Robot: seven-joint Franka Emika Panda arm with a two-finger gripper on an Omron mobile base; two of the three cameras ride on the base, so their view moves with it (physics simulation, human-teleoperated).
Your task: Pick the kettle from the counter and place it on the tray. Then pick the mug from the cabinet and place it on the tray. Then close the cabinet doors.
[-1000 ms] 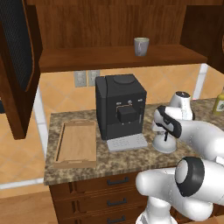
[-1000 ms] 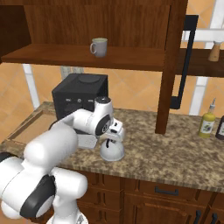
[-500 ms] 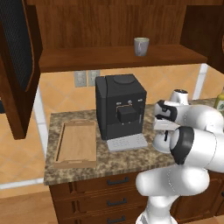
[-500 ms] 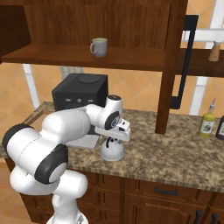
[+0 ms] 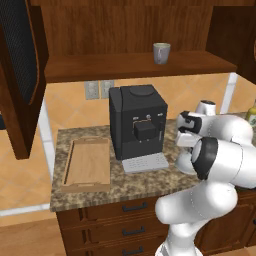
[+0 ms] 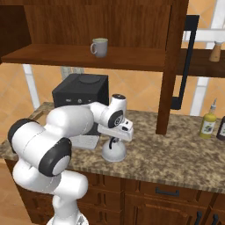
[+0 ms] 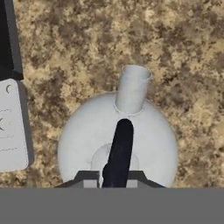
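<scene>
While the kettle point(image 6: 114, 150) sits upright on the worktop point(image 6: 176, 154), just to the right of the black coffee machine point(image 5: 137, 122) and its pale drip tray point(image 5: 145, 163), the end effector point(image 7: 117, 175) hangs directly over it. From the hand view the domed silver body fills the middle, the short spout point(image 7: 131, 89) pointing away, and the thin black handle point(image 7: 120, 151) runs up from between the fingertips, which stand narrow, pressed in on either side of that handle. From the right base view the white hand is seen lowered onto the top of the kettle, whose base rests on the granite.

To the left of the coffee machine, well apart from the kettle, the wooden tray point(image 5: 86, 188) lies flat on the worktop with nothing in it. Above, the cabinet point(image 5: 125, 30) stands open; the mug point(image 5: 161, 53) rests on its shelf, upright, handle to one side. One cabinet door point(image 5: 22, 75) hangs swung out at the left of the left base view, and the other door point(image 6: 186, 61) with its black bar handle shows at the right of the right base view. A yellow-green bottle point(image 6: 208, 120) stands on the worktop far to the right, with a darker bottle point(image 6: 221, 127) at the edge beside it.
</scene>
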